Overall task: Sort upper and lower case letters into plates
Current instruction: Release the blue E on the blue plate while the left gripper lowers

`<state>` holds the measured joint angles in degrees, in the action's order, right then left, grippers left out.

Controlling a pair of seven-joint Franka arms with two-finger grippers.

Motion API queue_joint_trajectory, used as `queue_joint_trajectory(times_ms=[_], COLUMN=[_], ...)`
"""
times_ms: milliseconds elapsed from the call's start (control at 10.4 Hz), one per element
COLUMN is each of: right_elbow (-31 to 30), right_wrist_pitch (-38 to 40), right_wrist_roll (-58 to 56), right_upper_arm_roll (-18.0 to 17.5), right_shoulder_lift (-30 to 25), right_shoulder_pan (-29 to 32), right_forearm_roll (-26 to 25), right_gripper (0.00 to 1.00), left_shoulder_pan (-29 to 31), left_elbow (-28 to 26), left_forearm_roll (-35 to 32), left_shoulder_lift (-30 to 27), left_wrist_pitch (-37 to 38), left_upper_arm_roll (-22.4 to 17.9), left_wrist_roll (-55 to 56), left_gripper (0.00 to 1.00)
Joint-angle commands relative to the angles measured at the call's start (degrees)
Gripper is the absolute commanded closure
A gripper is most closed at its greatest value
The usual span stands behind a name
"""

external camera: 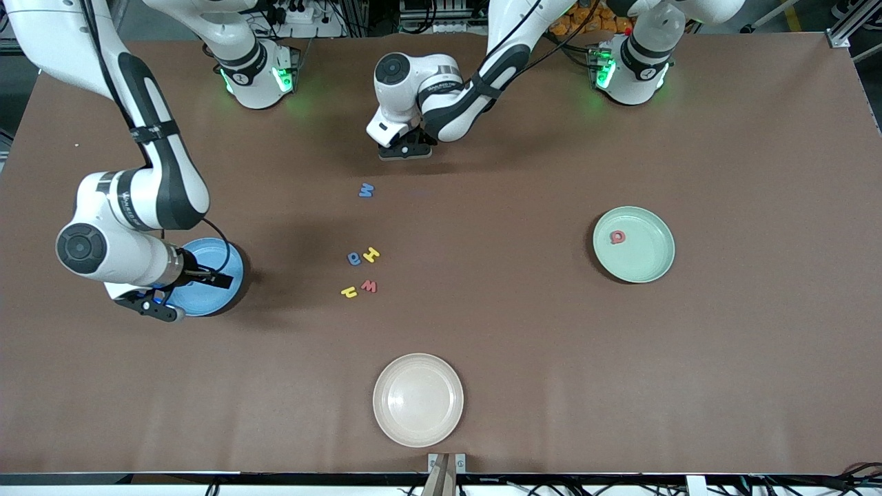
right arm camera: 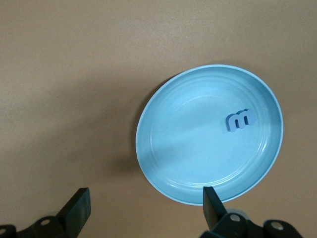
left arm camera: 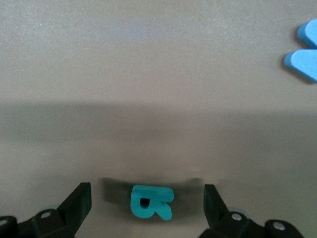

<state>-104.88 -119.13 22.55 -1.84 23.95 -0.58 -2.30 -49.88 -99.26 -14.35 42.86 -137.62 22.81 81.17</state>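
My left gripper [external camera: 406, 148] is low over the table near the robots' bases, open, with a teal letter R [left arm camera: 151, 202] lying flat between its fingers [left arm camera: 79, 201]. The R is hidden in the front view. A blue letter [external camera: 366, 190] lies a little nearer the front camera and shows in the left wrist view [left arm camera: 303, 52]. My right gripper [external camera: 160, 306] is open and empty over the edge of the sky-blue plate [external camera: 222, 265], which holds a blue m [right arm camera: 240, 119]. The mint plate [external camera: 644, 265] holds a red letter [external camera: 618, 237].
A blue letter [external camera: 353, 258], a yellow one [external camera: 371, 254], a red one [external camera: 369, 286] and a yellow one [external camera: 349, 292] lie together mid-table. A cream-white plate [external camera: 418, 399] stands near the front edge.
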Motion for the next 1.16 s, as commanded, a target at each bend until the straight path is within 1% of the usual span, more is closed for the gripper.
queue_joint_trajectory(times_ms=[0,386,965,1062], right_elbow=[-0.15,-0.15,-0.06,0.03], right_wrist_pitch=[-0.58,-0.49,-0.41,-0.49], right_wrist_roll=[0.48,0.39,0.3,0.3], right_upper_arm_roll=[0.08,0.08,0.08,0.08], right_shoulder_lift=[-0.05,0.04,0.04,0.04], right_shoulder_pan=[0.14,0.14,0.23,0.23], right_forearm_roll=[0.98,0.98,1.06,1.07], right_gripper=[0.0,0.0,0.0,0.0], left_shoulder_pan=[-0.39,-0.74,-0.74,-0.74], left_elbow=[1.27,1.0,1.44,1.44], left_forearm_roll=[0.28,-1.99,-2.0,-1.74], left_shoulder_lift=[0.56,1.7,1.88,1.96], left_wrist_pitch=[0.24,0.15,0.15,0.07], left_upper_arm_roll=[-0.49,-0.67,-0.58,-0.58], left_wrist_roll=[-0.22,0.65,3.37,3.38], left_gripper=[0.0,0.0,0.01,0.21])
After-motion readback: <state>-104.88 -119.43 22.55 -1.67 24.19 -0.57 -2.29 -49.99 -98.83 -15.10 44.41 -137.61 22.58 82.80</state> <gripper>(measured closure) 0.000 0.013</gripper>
